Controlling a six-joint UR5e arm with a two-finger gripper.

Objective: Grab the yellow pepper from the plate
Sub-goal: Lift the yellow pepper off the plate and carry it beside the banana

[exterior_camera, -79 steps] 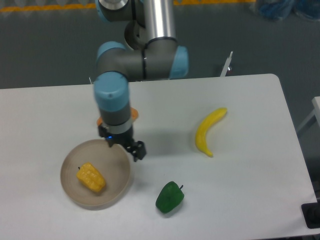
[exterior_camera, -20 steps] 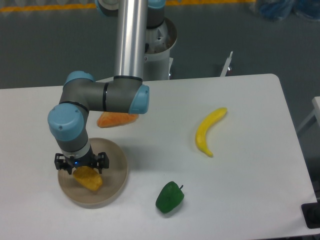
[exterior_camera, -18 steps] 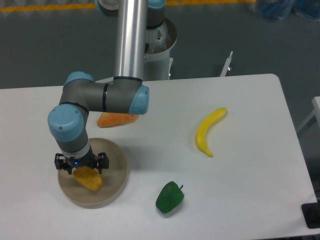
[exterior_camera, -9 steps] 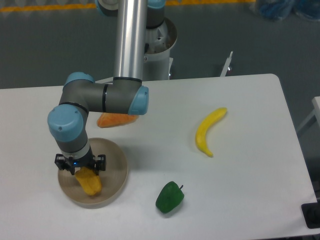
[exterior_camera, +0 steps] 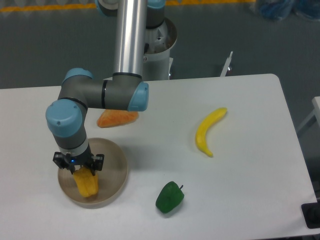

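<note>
Upended yellow pepper (exterior_camera: pixel 85 182) (over plate (exterior_camera: pixel 113 179)) between tool (exterior_camera: pixel 78 166) fingers

Silver-grey tubular arm (exterior_camera: pixel 131 35), glossy metal links, dark grey joint housings with light-blue round end caps (exterior_camera: pixel 63 117). Small black two-finger gripper (exterior_camera: pixel 79 166) with a tiny blue light at the wrist.

Brightness: even, fairly bright, diffuse overhead light; white table (exterior_camera: pixel 240 190) near washed out.
Shadows: soft, faint; a pale grey smudge right of the plate (exterior_camera: pixel 116 182) and under the green pepper (exterior_camera: pixel 169 197).
Glare: long highlight down the metal arm tube (exterior_camera: pixel 131 35), upper centre.
Sharpness: mildly soft overall, low resolution; edges fuzzy.
Top of frame: floor darker, upper right corner blurred.
</note>
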